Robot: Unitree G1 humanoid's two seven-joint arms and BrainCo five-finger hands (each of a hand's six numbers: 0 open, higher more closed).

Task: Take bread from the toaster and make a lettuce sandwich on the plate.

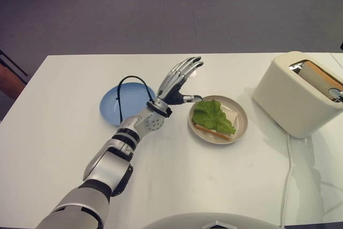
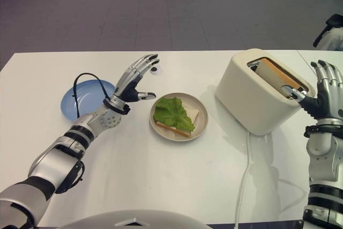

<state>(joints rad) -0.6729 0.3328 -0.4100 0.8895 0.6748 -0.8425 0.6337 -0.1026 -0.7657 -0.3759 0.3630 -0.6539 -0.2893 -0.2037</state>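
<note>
While the top bread slice (image 2: pixel 276 76) sits tilted in the slot of the cream toaster (image 2: pixel 252 105), we judge the lift to be the weak point. The right hand (image 2: pixel 324 92) stands at the toaster's right end, fingers spread upright and holding nothing, thumb tip just at the slice's end. A shallow pinch there could let the slice slip back or drag the light toaster along the table. Setting it down carelessly could push the lettuce leaf (image 2: pixel 170 112) off. The beige plate (image 2: pixel 199 127) holds the bottom slice (image 2: pixel 192 115) with the leaf lying on it. The blue plate (image 2: pixel 72 105) further left carries no food. The left hand (image 2: pixel 134 81) hovers wide open and empty between the two plates, near the beige one's rim; a drift could nudge that plate.
</note>
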